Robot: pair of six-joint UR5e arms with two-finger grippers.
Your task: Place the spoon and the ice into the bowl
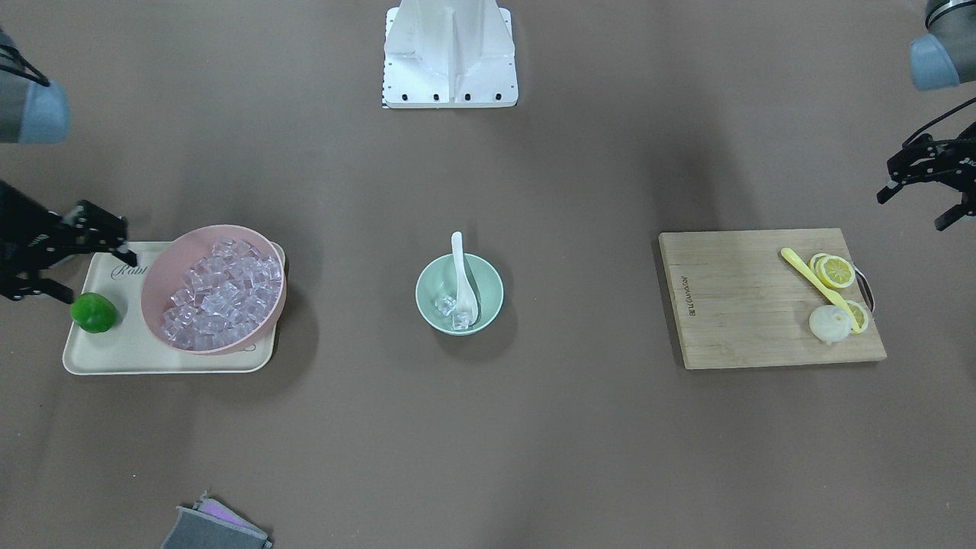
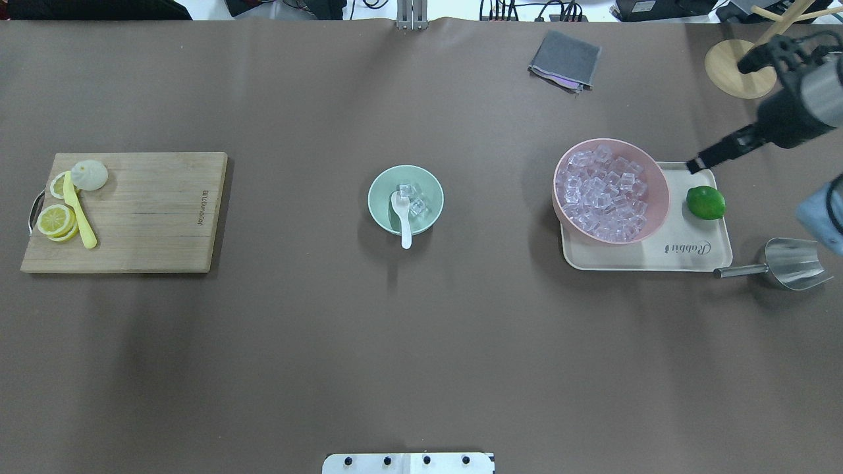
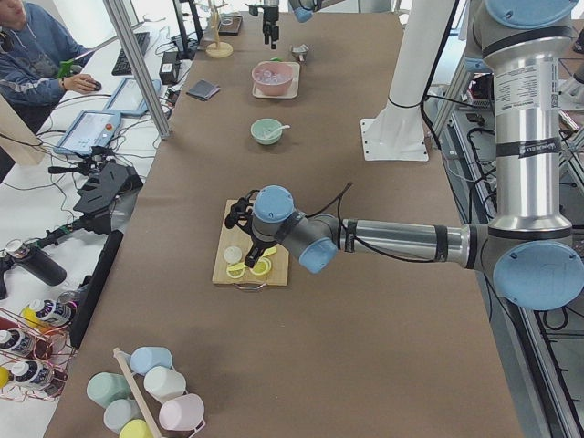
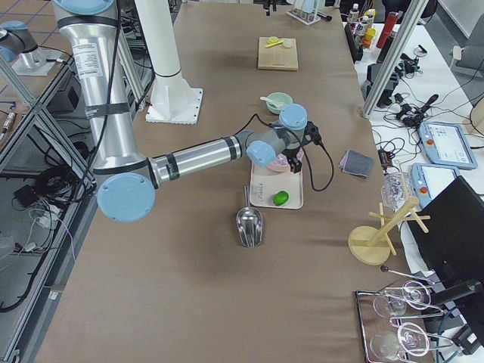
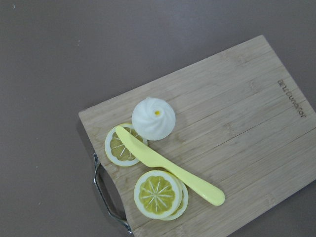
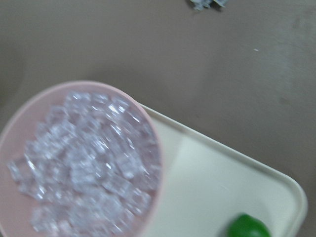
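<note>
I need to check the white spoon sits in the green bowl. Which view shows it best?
Overhead exterior: the spoon lies scoop in the bowl, handle over the rim. Front-facing shows likewise; side views tiny; wrist views miss it.

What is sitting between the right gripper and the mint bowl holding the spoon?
The pink bowl, full of spare cubes, on the cream tray lies between the right gripper and the mint bowl. The spoon and some ice already lie in that bowl.

The left arm (image 3: 401, 239) and right arm (image 4: 193, 156) are silver tubes with pale blue joint caps (image 3: 540, 274) and black bands. A thin black cable (image 4: 326, 162) trails near each wrist. The left gripper (image 1: 911, 211) and right gripper (image 1: 93, 274) are black. Dark screws (image 1: 436, 97) line the white base (image 1: 450, 69).
</note>
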